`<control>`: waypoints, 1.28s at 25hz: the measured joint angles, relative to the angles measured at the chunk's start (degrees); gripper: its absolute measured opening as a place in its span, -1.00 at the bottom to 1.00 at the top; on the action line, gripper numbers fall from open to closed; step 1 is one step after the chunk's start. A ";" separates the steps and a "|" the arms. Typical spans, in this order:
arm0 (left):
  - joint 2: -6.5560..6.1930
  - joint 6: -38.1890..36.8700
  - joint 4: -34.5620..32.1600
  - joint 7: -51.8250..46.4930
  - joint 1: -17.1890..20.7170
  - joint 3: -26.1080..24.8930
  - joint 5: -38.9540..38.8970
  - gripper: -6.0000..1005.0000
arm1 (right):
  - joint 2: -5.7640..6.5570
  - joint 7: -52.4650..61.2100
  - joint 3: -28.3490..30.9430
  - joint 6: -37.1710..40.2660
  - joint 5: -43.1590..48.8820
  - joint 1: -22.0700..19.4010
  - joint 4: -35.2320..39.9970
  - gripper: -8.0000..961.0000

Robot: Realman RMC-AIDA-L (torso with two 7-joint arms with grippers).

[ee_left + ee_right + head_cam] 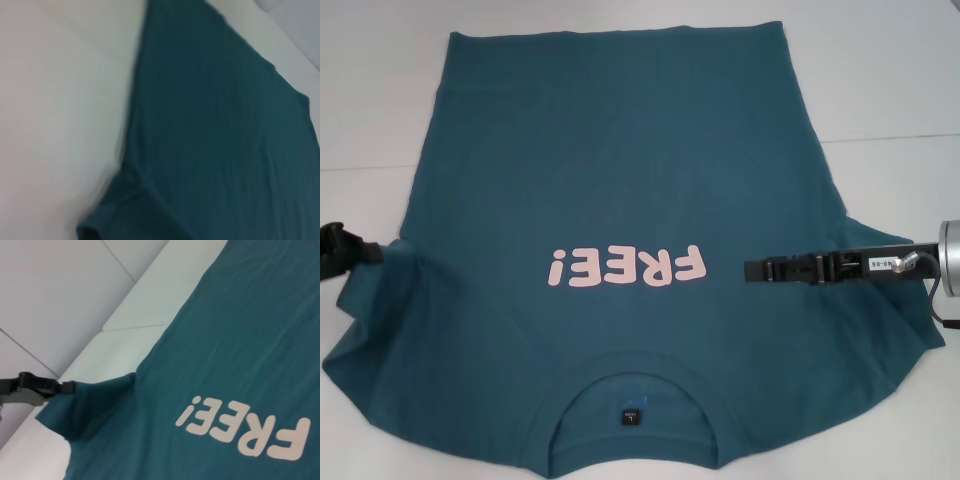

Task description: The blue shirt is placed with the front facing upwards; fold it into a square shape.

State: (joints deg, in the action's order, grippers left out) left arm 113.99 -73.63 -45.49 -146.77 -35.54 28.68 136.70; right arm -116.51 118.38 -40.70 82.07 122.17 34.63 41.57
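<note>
Large dark teal-blue short-sleeved cotton T-shirt (620, 170) lies spread flat on white table surface (370, 90), front up. Collar nearest the robot's body, hem at far end. Pale pink "FREE!" lettering (626, 268) reads upside down in head view. Small dark label (631, 414) sits inside the round collar.

Left gripper (360, 252) at the left edge of the shirt, at the sleeve. Right wrist view shows its black fingers (62, 387) clenched on the tip of the left sleeve (90, 405), cloth drawn out to a point and raised off the table, small folds running back toward the body of the shirt.

Right gripper (752, 269) reaches in from the right, held level above the chest area, tip just beside the "F" of the lettering. Fingers are part open; no cloth is between them. Right sleeve (880, 330) lies spread below the arm.

Left wrist view: plain teal cloth and bare table only.
</note>
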 joint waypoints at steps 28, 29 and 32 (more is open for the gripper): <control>5.42 5.45 -9.76 15.05 -2.20 24.52 6.50 -0.94 | 0.50 0.18 0.81 -3.88 0.00 -0.73 -1.41 0.24; 5.81 6.03 -9.79 14.97 -2.35 24.64 7.52 -0.94 | 0.50 0.19 0.81 -3.88 0.00 -0.79 -1.41 0.24; 6.39 6.34 -9.92 15.20 -2.64 25.00 8.77 -0.94 | 0.52 0.24 0.81 -3.88 0.00 -1.03 -1.41 0.24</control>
State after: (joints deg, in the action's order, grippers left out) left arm 120.38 -67.29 -55.42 -131.56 -38.17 53.69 145.46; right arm -116.00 118.62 -39.90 78.19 122.17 33.60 40.16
